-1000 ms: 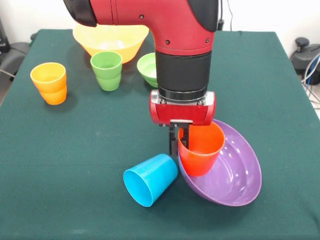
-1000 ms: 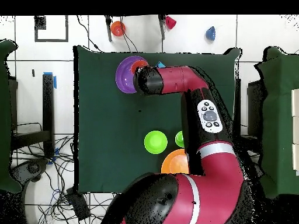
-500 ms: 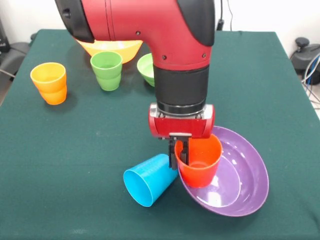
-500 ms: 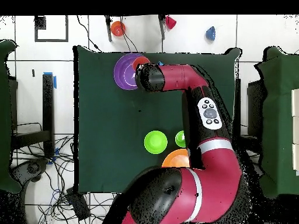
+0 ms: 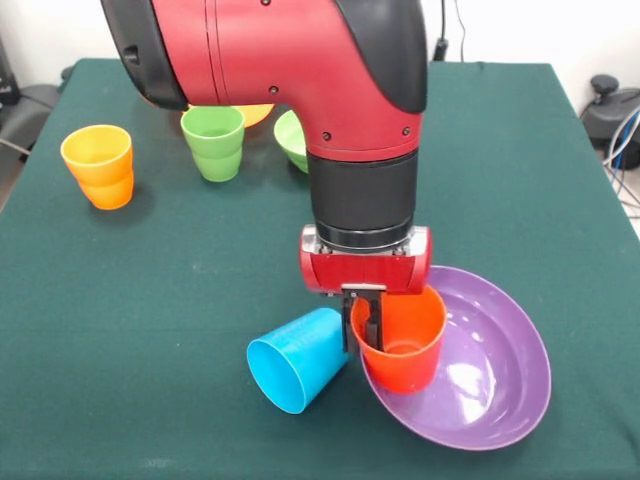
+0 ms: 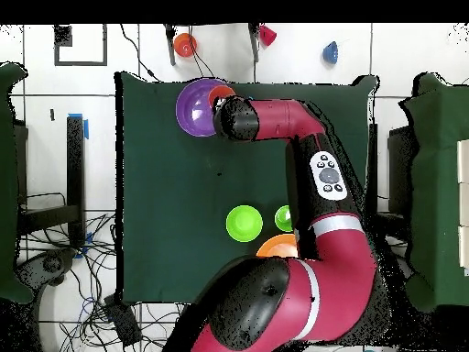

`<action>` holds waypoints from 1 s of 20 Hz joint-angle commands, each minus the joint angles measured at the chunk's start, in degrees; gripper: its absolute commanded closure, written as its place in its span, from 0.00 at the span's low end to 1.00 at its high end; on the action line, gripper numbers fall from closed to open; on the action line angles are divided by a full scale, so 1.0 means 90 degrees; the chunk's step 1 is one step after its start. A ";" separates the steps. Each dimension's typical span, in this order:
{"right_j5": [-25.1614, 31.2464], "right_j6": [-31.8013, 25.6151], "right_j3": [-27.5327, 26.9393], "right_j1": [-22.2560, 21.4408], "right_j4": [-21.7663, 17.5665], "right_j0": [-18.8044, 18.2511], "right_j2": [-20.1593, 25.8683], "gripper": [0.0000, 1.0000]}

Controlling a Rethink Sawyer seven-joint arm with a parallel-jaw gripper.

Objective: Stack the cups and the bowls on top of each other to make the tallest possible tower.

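My gripper (image 5: 360, 322) is shut on the near-left rim of an orange cup (image 5: 402, 345). The cup stands upright inside a wide purple bowl (image 5: 485, 385) at the front right of the table. A light blue cup (image 5: 298, 358) lies on its side, touching the bowl's left edge. A green cup (image 5: 213, 140), a yellow-orange cup (image 5: 97, 164) and a light green bowl (image 5: 291, 135) stand at the back. The yellow bowl (image 5: 252, 113) is mostly hidden behind the arm. In the overhead view the purple bowl (image 6: 192, 108) and orange cup (image 6: 220, 93) show by the wrist.
The arm's wrist (image 5: 365, 190) hangs over the table's front. The green cloth table (image 5: 150, 300) ends just in front of the purple bowl. Overhead, an orange piece (image 6: 185, 44), a magenta piece (image 6: 267, 35) and a blue piece (image 6: 332, 50) lie on the floor beyond the table.
The gripper has moved slightly toward the front with the orange cup. The purple bowl, tilted up on its edge before, has settled flatter and shifted right. The blue cup has not moved.
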 commanded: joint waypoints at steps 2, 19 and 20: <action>0.0637 -0.1889 -0.0054 0.0130 -0.0595 0.0122 0.0266 0.00; 0.0499 -0.1392 0.0267 -0.0069 -0.0803 0.0284 0.0191 0.00; 0.0505 -0.1413 0.0352 -0.0131 -0.0773 0.0273 0.0228 0.00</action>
